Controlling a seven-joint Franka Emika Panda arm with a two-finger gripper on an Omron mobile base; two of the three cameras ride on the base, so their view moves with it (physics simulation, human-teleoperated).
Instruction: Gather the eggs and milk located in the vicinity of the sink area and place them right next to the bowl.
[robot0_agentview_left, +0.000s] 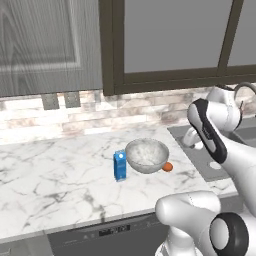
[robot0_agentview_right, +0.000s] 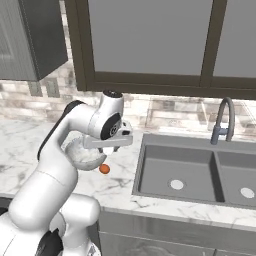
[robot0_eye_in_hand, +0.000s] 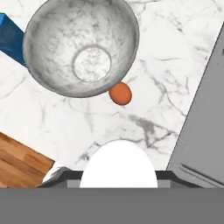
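Observation:
The grey-white speckled bowl (robot0_agentview_left: 146, 164) (robot0_eye_in_hand: 48, 72) stands on the marble counter. The blue milk (robot0_agentview_left: 119, 166) (robot0_eye_in_hand: 8, 40) carton stands upright just left of it. On the counter against the bowl's right side lies the orange-brown egg (robot0_agentview_left: 167, 167) (robot0_agentview_right: 104, 169) (robot0_eye_in_hand: 120, 93). My gripper (robot0_agentview_right: 106, 151) hangs above the counter over the egg, between the bowl (robot0_agentview_right: 82, 157) and the sink (robot0_agentview_right: 200, 172). It points down, its jaws apart with a white egg held between them. The arm hides it in the left base view.
The dark double-basin sink lies to the right of the egg, its near rim (robot0_eye_in_hand: 203, 122) close by. A curved faucet (robot0_agentview_right: 223, 120) rises behind it. A tiled backsplash and window run along the back. Bare marble (robot0_agentview_left: 55, 175) stretches left of the milk.

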